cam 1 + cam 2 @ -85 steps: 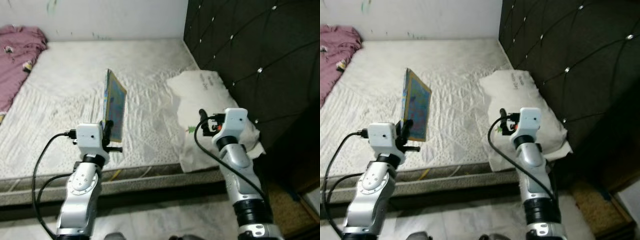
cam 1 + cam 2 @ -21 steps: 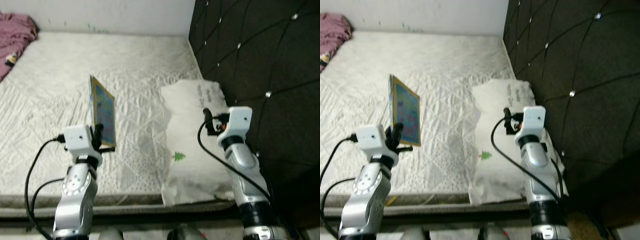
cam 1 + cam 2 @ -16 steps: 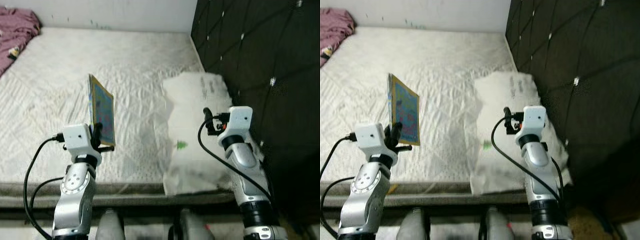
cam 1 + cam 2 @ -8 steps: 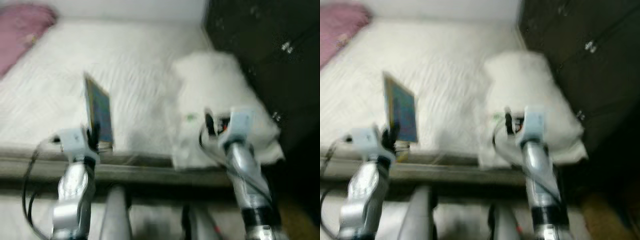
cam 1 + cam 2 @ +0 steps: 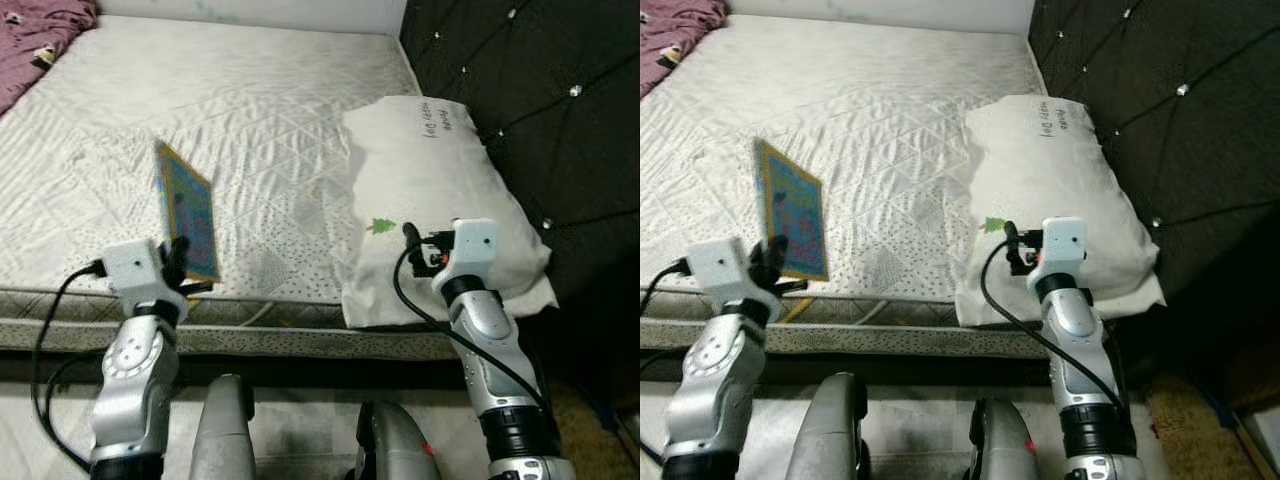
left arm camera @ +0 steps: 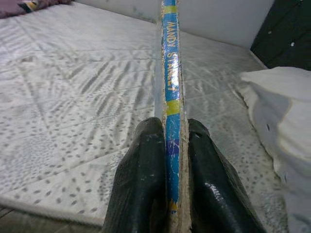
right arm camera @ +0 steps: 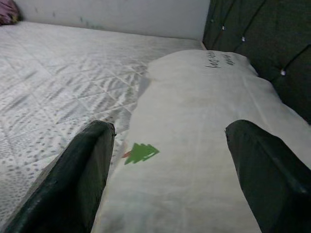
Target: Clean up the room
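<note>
A thin, colourful book (image 5: 187,212) stands upright on edge, its lower corner pinched in my left gripper (image 5: 178,262), which is shut on it just above the mattress's front edge. The left wrist view shows the book's blue and yellow spine (image 6: 170,92) clamped between the two black fingers (image 6: 141,179). My right gripper (image 5: 410,237) is open with nothing in it, held over the near end of a white pillow (image 5: 440,180) with a small green tree print (image 7: 141,153). Its fingers (image 7: 77,174) stand wide apart.
The white quilted mattress (image 5: 220,100) stretches ahead, with a dark tufted headboard (image 5: 540,100) at the right. A pink cloth (image 5: 40,25) lies at the far left corner. The bed frame's edge (image 5: 250,340) crosses in front of me, and my grey legs (image 5: 225,440) stand on the floor below.
The whole picture has shifted and sharpened after a blur, so the camera moved back and down; my legs still show. Both grippers are lower, book still held.
</note>
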